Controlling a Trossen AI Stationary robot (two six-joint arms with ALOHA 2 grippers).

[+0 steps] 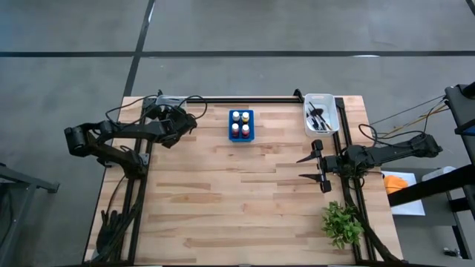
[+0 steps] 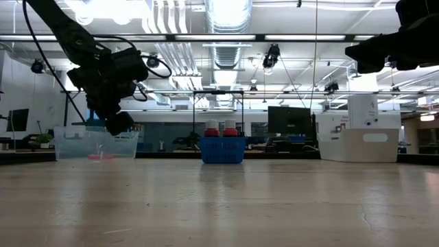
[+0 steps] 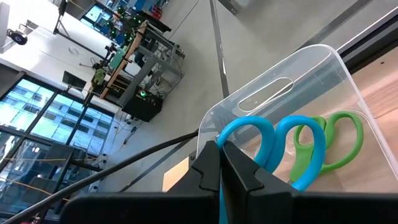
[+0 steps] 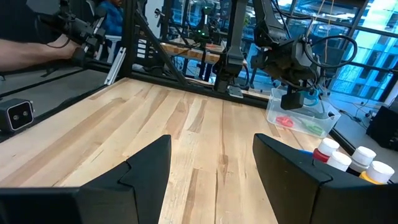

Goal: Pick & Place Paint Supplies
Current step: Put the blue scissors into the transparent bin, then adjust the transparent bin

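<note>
The wooden table point(image 1: 245, 200) carries everything, with a dark arm at each side. The left gripper point(image 3: 222, 163) hangs over the clear bin point(image 3: 298, 81) at the table's far left corner, its fingers pressed together on the blue-handled scissors point(image 3: 273, 146), which dangle just above the bin's open top. A pair of green-handled scissors point(image 3: 339, 140) lies in the same bin beside them, and the right wrist view shows something red point(image 4: 285, 121) in the bin too. The right gripper point(image 1: 320, 167) sits at the table's right side, well above the surface, with its fingers spread well apart and nothing between them; only bare wood shows in the gap. A white bin point(image 1: 320, 100) at the far right corner holds dark-handled brushes point(image 1: 319, 117). Between the two bins, near the far edge, stands the blue bottle holder point(image 1: 240, 125) with four small paint bottles point(image 1: 236, 117) upright in its compartments. A green leafy plant point(image 1: 341, 224) stands near the right front corner
</note>
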